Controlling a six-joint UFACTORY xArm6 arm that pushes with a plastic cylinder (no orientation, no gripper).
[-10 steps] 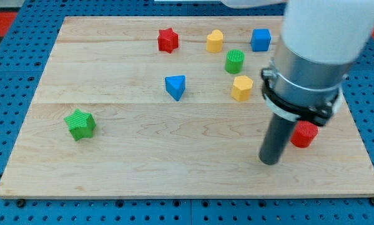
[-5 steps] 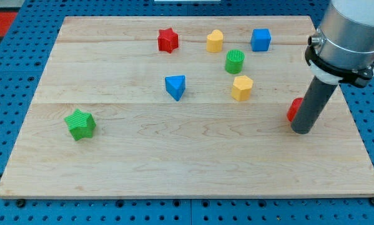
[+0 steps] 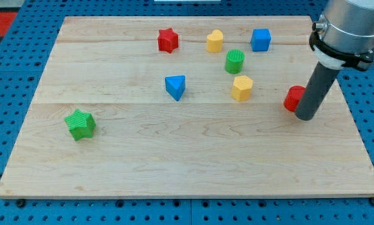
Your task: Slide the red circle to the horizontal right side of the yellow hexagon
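Note:
The red circle (image 3: 293,98) lies on the wooden board at the view's right, partly hidden behind my rod. My tip (image 3: 306,117) rests just right of and below the red circle, touching or nearly touching it. The yellow hexagon (image 3: 241,88) sits to the left of the red circle, a little higher in the view, with a gap of bare board between them.
A green cylinder (image 3: 235,61) stands just above the yellow hexagon. A blue triangle (image 3: 175,87), red star (image 3: 168,40), yellow rounded block (image 3: 215,41) and blue cube (image 3: 260,39) lie further off. A green star (image 3: 80,124) lies at the left. The board's right edge (image 3: 352,106) is near my tip.
My tip has moved to the right and then up the view. The red circle has slid up and slightly left, from near the lower right to level with just below the hexagon.

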